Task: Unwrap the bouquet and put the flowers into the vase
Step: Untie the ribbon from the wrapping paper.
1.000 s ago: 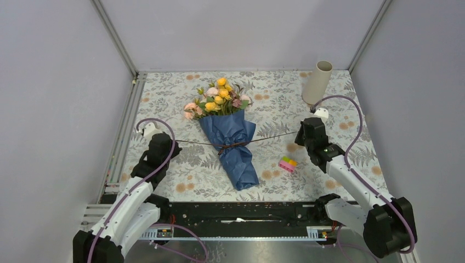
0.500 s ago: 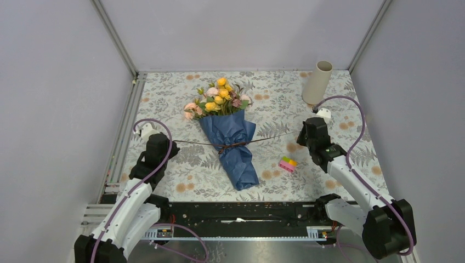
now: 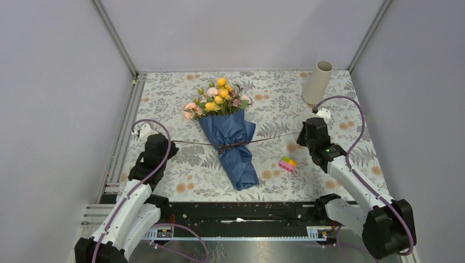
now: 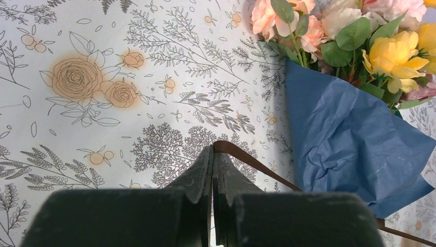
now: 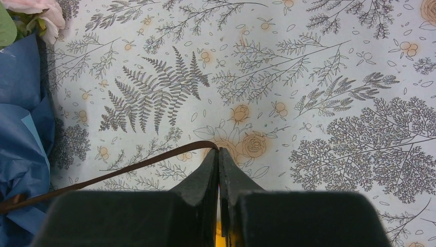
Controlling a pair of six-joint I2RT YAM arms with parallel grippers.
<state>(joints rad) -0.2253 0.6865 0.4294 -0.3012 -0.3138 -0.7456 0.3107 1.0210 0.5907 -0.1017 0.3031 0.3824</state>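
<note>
At the lower left of the overhead view sits the left gripper (image 3: pixel 171 142), a matte black wedge on a white-shelled arm (image 3: pixel 129 203) looped with a purple cable (image 3: pixel 148 123). It is well above the tablecloth (image 3: pixel 164 93), a pale cloth printed with grey ferns, sprigs and orange-tan roses. Its wrist camera shows the two dark fingers (image 4: pixel 198 175) pressed flat together with no gap, pinching the end of a thin, flat, dark brown ribbon (image 4: pixel 257 165). From there the ribbon runs rightward in a straight, taut line into the knot around the waist of the bouquet (image 3: pixel 229 137).

The bouquet lies flat in the middle of the frame, heads toward the upper edge and tail toward the lower. Its blue paper (image 3: pixel 237 161) is crinkled and matte. It forms a cone that flares at the top, narrows under the ribbon, then ends in a creased tail. Out of the wide end spill the flowers (image 3: pixel 218 97), rounded, layered rose heads in yellow, pink and cream among smooth oval green leaves.

Right of the knot the ribbon's other end stretches, equally straight, to the right gripper (image 3: pixel 301 132) at middle right. Its fingers (image 5: pixel 203 177) are also closed tip to tip, with the ribbon nipped between them well above the cloth. Below that line, between the bouquet and the right gripper, lies a small boxy toy block (image 3: pixel 287 163) in pink, yellow and green.

In the upper right corner stands the vase (image 3: pixel 317 82), a plain matte beige cylinder with a round open mouth, well apart from the bouquet.
</note>
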